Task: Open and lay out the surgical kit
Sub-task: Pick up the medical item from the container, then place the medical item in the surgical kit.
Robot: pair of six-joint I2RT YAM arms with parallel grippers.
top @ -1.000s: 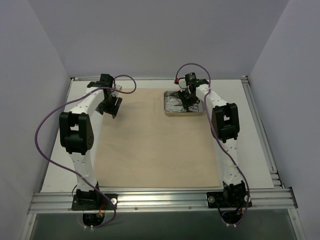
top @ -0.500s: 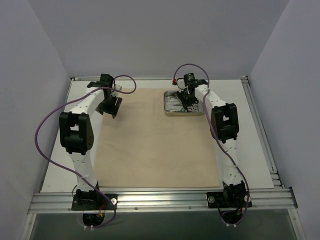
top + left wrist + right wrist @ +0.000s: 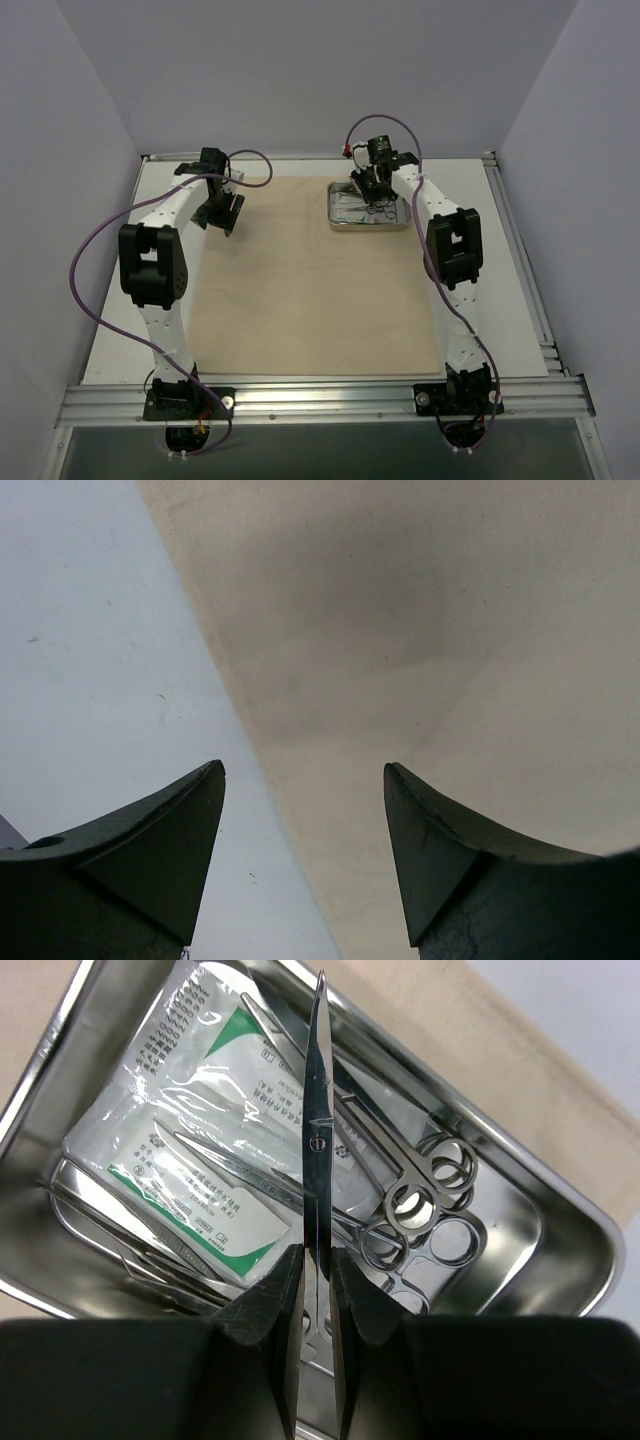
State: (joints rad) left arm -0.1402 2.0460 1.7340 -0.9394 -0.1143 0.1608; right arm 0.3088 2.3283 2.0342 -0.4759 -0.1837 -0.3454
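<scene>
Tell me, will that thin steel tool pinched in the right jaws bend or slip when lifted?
Likely stiff: the tool looks like solid steel with a pivot screw. Its polished surface may be slippery. It is pinched only across its narrow shank, so it could swivel.

Lower end of clamp (image 3: pixel 318 1110), near rim of tray (image 3: pixel 545 1215) behind right hand (image 3: pixel 318 1260).
</scene>
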